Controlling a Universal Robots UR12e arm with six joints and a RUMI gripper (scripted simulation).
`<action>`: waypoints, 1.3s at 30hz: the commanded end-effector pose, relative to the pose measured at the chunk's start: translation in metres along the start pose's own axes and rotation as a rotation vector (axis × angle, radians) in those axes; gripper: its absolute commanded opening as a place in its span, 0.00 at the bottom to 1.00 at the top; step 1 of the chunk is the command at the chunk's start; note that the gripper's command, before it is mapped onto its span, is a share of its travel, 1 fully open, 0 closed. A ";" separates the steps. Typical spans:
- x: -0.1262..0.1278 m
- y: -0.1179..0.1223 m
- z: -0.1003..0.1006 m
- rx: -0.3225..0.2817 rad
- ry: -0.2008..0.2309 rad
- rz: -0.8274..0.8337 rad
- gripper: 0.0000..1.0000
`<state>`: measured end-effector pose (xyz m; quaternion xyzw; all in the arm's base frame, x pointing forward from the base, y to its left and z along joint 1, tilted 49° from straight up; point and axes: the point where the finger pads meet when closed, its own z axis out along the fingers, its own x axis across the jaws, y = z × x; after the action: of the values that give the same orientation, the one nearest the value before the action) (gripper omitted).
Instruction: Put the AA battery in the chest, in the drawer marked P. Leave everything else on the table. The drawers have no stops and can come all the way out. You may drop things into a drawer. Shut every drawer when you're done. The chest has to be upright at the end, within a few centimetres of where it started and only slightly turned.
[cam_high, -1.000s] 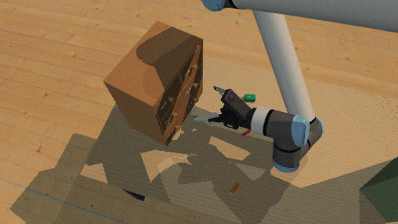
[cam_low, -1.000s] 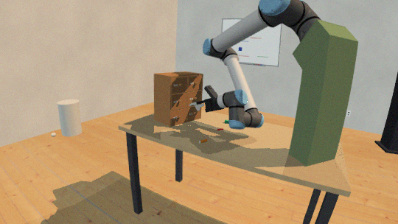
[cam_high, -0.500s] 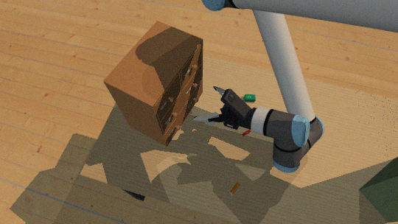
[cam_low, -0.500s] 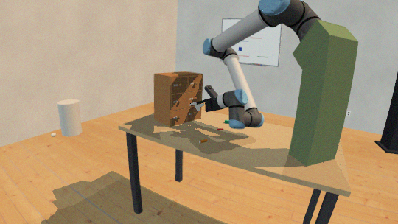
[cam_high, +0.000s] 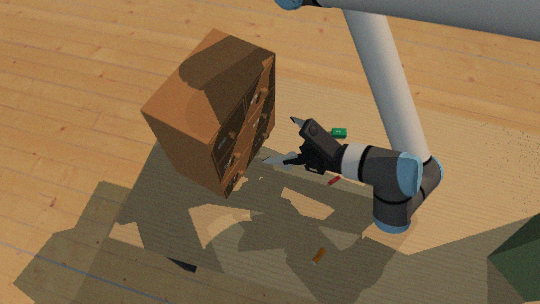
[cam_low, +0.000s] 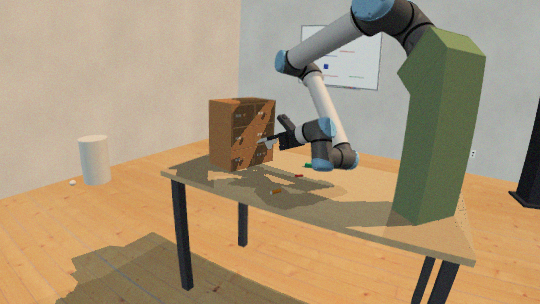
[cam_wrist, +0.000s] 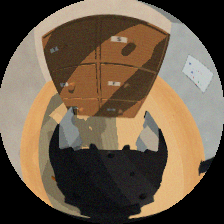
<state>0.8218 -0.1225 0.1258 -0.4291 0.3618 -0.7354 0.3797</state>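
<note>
The brown chest (cam_high: 185, 145) (cam_low: 221, 135) (cam_wrist: 82, 50) stands upright on the table, with six drawers in two columns and three rows. All look shut; their small labels are too blurred to read surely. An orange cylinder (cam_high: 319, 256) (cam_low: 276, 191), probably the AA battery, lies on the table in front of the chest. My gripper (cam_high: 278, 140) (cam_low: 270, 130) (cam_wrist: 109, 109) is open and empty, held above the table and pointing at the chest's front, a short way off it. No contact with a knob shows.
A small red piece (cam_high: 334, 180) (cam_low: 298, 175) lies below and beside the gripper. A green block (cam_high: 339, 133) (cam_low: 308, 165) lies beyond it. A large green pillar (cam_high: 520, 265) (cam_low: 435, 135) stands at the other end of the table (cam_high: 465, 165) (cam_low: 370, 185).
</note>
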 end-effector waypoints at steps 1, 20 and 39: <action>0.000 -0.001 -0.002 -0.017 0.000 0.000 1.00; 0.000 -0.010 -0.019 -0.196 0.000 0.000 1.00; 0.000 -0.025 -0.048 -0.506 0.000 0.000 1.00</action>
<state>0.7773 -0.1039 0.1279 -0.5017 0.5104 -0.6405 0.2786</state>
